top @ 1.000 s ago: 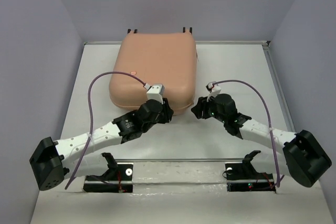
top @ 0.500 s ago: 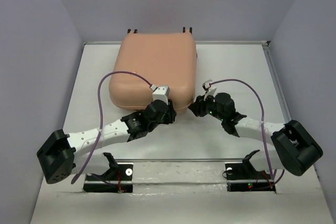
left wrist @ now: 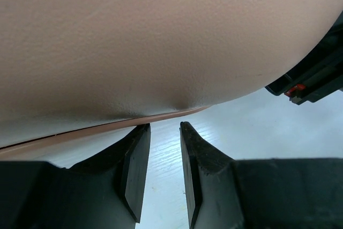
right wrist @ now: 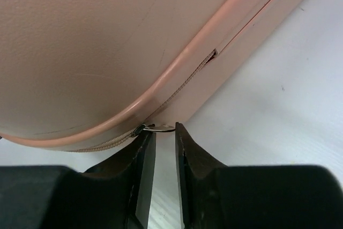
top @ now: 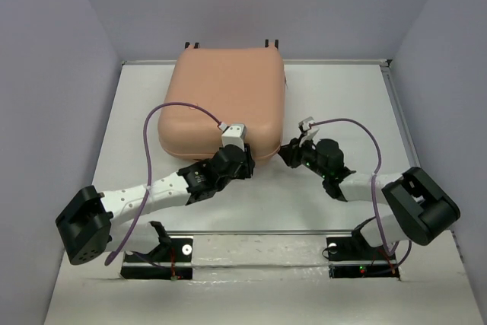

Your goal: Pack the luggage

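Observation:
The luggage (top: 224, 100) is a peach-pink hard-shell suitcase lying closed and flat at the back centre of the table. My left gripper (top: 245, 160) is at its near edge; in the left wrist view (left wrist: 164, 125) the jaws stand a little apart with nothing between them, the tips just under the shell's seam (left wrist: 107, 124). My right gripper (top: 284, 154) is at the near right corner. In the right wrist view (right wrist: 164, 127) the narrow jaws are closing on the metal zipper pull ring (right wrist: 161, 128) at their tips, beside the zipper tape (right wrist: 177, 92).
The white table (top: 342, 97) is walled by grey panels on three sides. The suitcase's black wheels (top: 272, 42) point to the back wall. A rail (top: 259, 234) with the arm bases runs along the near edge. The right gripper's body shows in the left wrist view (left wrist: 316, 73).
Both arms have drawn their elbows in toward the middle. The left gripper has slid slightly right along the suitcase's near edge. The right gripper stays at the near right corner.

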Controlling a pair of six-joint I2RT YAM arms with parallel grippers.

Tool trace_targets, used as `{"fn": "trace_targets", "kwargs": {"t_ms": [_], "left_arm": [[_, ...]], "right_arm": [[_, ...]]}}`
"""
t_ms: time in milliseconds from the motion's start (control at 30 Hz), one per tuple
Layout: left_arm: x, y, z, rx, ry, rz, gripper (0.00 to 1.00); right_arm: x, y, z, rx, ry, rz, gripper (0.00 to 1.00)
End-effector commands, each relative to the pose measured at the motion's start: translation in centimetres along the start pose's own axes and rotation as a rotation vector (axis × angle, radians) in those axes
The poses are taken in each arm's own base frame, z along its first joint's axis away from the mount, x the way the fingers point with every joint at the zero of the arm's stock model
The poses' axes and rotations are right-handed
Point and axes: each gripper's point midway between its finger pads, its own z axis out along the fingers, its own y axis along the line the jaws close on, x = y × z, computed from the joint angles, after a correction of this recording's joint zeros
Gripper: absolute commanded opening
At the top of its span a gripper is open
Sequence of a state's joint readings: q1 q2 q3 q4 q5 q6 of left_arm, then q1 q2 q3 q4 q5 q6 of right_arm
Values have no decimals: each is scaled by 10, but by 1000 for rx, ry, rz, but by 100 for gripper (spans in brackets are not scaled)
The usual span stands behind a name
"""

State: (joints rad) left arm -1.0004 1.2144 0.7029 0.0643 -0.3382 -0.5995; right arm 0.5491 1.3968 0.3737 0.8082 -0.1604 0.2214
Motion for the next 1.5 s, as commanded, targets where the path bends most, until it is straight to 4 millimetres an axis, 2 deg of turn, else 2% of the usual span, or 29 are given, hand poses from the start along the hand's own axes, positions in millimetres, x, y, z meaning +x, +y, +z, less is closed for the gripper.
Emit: {"fn": "trace_targets", "kwargs": {"t_ms": [0,100,200,267,300,333,367,400,500,533,667,700,733,833,867,933,967,1000,1067,1100,1133,1200,1233,1267,1300,1333,1433,1467], "left_arm": [[-39,-14,4,-4,-124,-6,40],[-48,-16,6,-17,-150,10,40],[-55,-17,11,-27,-163,24,40],[-65,-17,16,-42,-182,37,40],[-74,-17,19,-49,-199,35,40],[-79,-17,19,-49,-206,34,40],[-85,-18,20,-51,-217,37,40],[-93,-21,20,-48,-230,36,40],[-106,-27,18,-42,-257,34,40],[-107,-29,20,-39,-255,36,40],[-109,-38,25,-13,-246,38,40],[-109,-39,25,-8,-243,38,40],[-110,-41,25,-4,-241,37,39],[-113,-38,16,-6,-254,23,39],[-114,-36,12,-8,-257,20,39],[-109,-29,6,-15,-252,18,39],[-106,-27,4,-14,-246,8,39],[-100,-22,1,-15,-240,3,39],[-91,-19,-1,-7,-225,-18,39],[-87,-17,-1,-4,-217,-24,39],[-79,-12,-2,-8,-205,-27,39],[-66,-11,-1,1,-177,-33,39],[-64,-12,-2,8,-175,-33,39],[-60,-16,-3,21,-167,-28,39],[-56,-17,-3,26,-158,-26,40],[-53,-21,-3,43,-149,-24,40],[-47,-24,-1,62,-133,-20,40],[-47,-28,0,75,-131,-18,40]], "right_arm": [[-47,15,10,-79,-182,-12,19],[-44,23,12,-126,-163,10,7],[-45,26,1,-133,-176,37,7],[-34,30,-9,-122,-133,49,7],[-15,31,-13,-103,-70,57,7],[-10,35,-16,-99,-48,58,7],[-10,40,-22,-102,-43,60,7],[8,52,-27,-119,24,62,7],[34,67,-41,-100,112,55,7],[42,82,-46,-119,136,53,7],[62,106,-54,-128,199,64,7],[57,108,-52,-112,179,67,7],[57,95,-49,-29,175,86,7],[49,75,-43,66,150,67,7],[41,54,-39,110,134,91,7],[27,32,-38,127,86,129,7],[17,12,-40,136,52,160,7],[9,5,-41,126,22,165,9],[-4,4,-39,64,14,138,18],[-8,1,-37,57,15,123,32],[-22,-5,-32,51,-5,110,39],[-18,-7,-23,12,36,63,49],[-20,-12,-20,6,41,58,50],[-25,-6,-16,-41,44,20,50],[-19,-11,-13,-46,68,18,50],[-22,-7,-10,-97,74,2,50],[-20,-10,-5,-109,80,-20,52],[-24,-18,-4,-93,65,-31,52]]}}
